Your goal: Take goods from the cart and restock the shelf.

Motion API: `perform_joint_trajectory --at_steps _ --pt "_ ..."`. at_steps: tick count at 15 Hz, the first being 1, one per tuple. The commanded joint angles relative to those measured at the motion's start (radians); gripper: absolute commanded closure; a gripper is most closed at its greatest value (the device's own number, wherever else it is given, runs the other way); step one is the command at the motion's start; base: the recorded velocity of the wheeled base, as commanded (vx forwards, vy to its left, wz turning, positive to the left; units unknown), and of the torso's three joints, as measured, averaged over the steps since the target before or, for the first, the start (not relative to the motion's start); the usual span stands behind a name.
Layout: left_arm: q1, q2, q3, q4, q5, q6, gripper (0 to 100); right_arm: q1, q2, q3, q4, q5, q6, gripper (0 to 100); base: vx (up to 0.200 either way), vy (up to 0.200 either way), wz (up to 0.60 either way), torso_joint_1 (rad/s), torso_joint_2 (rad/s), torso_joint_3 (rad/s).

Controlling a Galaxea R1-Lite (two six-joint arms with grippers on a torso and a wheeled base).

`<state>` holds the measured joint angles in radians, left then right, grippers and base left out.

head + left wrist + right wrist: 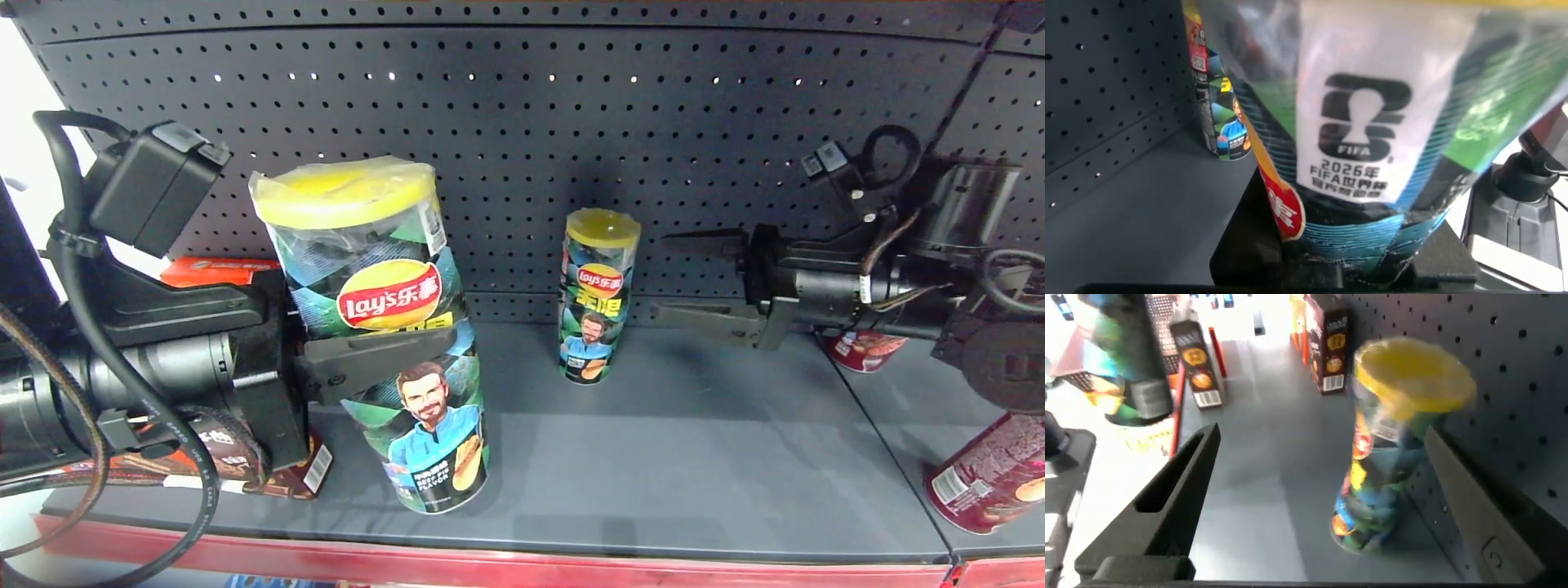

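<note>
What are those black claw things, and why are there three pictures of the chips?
They are a robot's two hands, called grippers. The big picture comes from a camera on its head, looking at a shop shelf. The other two come from cameras on its wrists. The left gripper squeezes a tall chip can with a yellow lid, and its wrist camera sees that can very close. The right gripper is open and holds nothing. Its camera looks at a second chip can standing by the pegboard back wall. Dark red cans are at the right, and a brown box lies under the left arm.
</note>
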<state>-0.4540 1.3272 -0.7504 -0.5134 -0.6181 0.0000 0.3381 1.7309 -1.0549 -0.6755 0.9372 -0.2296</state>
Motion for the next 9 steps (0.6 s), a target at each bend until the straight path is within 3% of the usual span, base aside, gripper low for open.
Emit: perform_joint_trajectory --at_steps 1,9 --pt "0.000 0.000 0.000 0.000 0.000 0.000 100 -0.011 0.108 -0.043 -0.015 0.012 -0.001 0 0.000 0.000 0.00 0.000 0.00 0.000" --pt "0.000 0.003 0.000 0.004 -0.003 -0.002 100 -0.001 0.297 -0.135 -0.075 0.052 -0.001 0 0.000 0.000 0.00 0.000 0.00 0.000"
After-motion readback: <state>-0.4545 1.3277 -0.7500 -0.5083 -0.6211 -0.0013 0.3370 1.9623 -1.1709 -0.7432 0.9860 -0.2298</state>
